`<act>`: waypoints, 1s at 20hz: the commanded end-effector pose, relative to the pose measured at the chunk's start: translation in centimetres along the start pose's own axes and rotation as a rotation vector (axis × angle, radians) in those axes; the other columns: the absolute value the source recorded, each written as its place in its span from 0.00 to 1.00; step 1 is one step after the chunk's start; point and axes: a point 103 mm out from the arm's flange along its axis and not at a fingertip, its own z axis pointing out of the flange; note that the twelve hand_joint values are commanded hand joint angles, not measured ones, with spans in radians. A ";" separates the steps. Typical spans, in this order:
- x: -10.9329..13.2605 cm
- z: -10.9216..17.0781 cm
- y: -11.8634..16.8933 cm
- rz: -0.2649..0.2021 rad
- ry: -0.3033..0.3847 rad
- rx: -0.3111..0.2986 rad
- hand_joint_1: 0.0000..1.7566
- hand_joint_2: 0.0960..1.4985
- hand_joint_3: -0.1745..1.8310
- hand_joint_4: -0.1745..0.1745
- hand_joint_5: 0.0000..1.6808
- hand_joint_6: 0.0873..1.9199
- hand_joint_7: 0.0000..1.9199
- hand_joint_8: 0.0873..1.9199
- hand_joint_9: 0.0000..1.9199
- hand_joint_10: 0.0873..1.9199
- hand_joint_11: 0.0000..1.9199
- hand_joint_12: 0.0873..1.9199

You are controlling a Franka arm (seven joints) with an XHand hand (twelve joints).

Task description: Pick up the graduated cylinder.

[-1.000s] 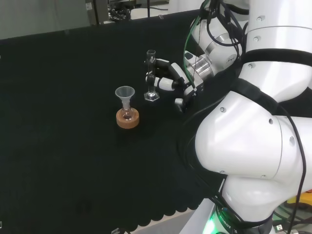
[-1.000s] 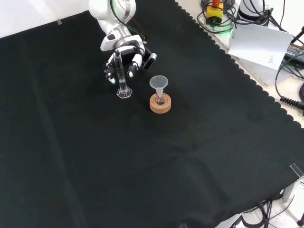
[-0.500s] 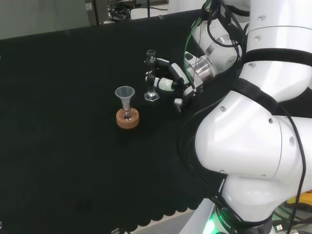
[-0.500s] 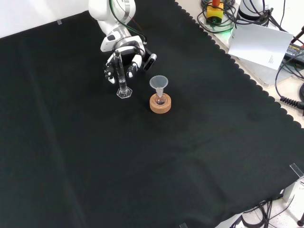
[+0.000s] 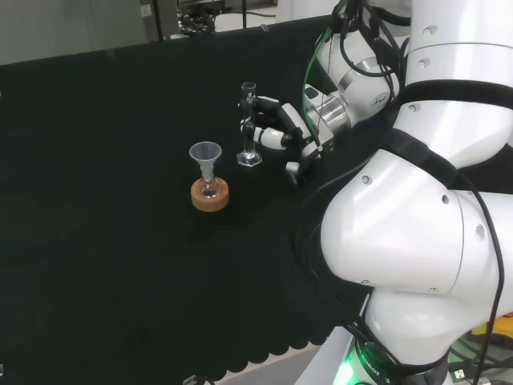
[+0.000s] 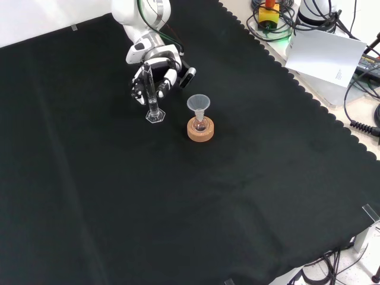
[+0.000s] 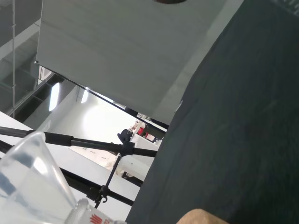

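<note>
The black and white hand (image 5: 276,128) is wrapping its curled fingers (image 6: 140,89) round the tall clear glass graduated cylinder w/ the hexagonal foot (image 5: 248,120), which is standing upright near the far-right part of the black cloth bench (image 5: 96,241) in the head view, at upper left in the front view. Fingers are sitting on the tube's upper half; the foot (image 6: 155,116) is looking as if it's on or barely off the cloth, can't tell which. To do this step well: probably keeping the grasp closed on the tube, lifting straight up, no tilt, since a tall narrow piece w/ a small foot is likely tipping or slipping easily. Nearby, the clear plastic funnel (image 5: 206,154) is sitting in a small flask on the round cork ring stand (image 5: 210,195), just beside the cylinder, to its left and nearer in the head view, to its right in the front view. That's the one obstacle: any sideways swing toward it is risking a knock. The wrist view is catching the funnel's rim (image 7: 28,182) close up. The white arm links (image 5: 425,200) are looming at the head view's right.
</note>
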 end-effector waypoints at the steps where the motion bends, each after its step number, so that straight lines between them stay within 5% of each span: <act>1: 0.2 -0.2 0.2 -0.004 0.001 0.004 0.66 0.71 0.00 0.44 0.39 0.30 0.32 0.28 0.49 0.16 0.40 0.55; 20: 0.0 0.4 0.3 -0.004 0.001 0.033 0.66 0.71 0.00 0.43 0.38 0.31 0.32 0.28 0.50 0.15 0.40 0.54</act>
